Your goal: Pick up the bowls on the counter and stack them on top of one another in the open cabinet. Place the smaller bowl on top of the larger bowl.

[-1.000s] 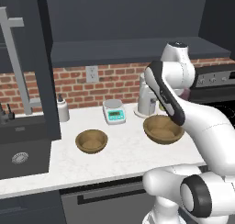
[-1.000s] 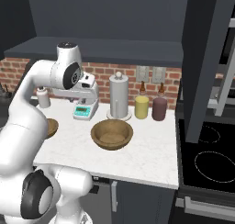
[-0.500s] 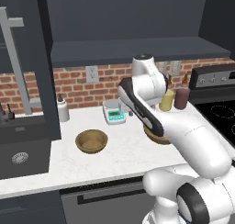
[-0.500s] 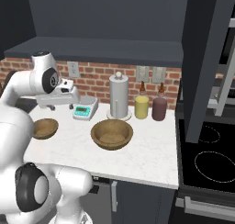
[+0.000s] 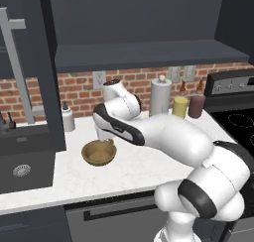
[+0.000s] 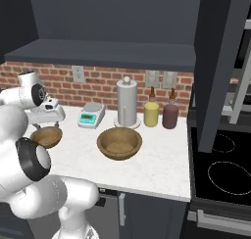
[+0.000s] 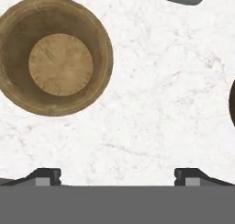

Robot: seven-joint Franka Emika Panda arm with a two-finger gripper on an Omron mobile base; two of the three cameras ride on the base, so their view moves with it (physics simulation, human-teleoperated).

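The small bowl (image 7: 54, 55) sits upright on the white counter (image 7: 160, 103), and seen from the hand it lies up and to the left of the gripper (image 7: 117, 175), off to one side rather than between the fingers (image 7: 46, 176). Those fingers are spread wide, holding nothing, with bare marble between them. From the left, the gripper (image 5: 103, 135) hangs just above the small bowl (image 5: 99, 152), at its far edge. From the right, the small bowl (image 6: 46, 136) rests near the counter's left end, with the big bowl (image 6: 119, 143) well apart from it toward the middle. Behind the big bowl stand a paper towel roll (image 6: 127, 103), a scale (image 6: 91, 114) and two jars (image 6: 161, 114) against the brick wall. The cabinet (image 6: 103, 53) shelf runs above them.
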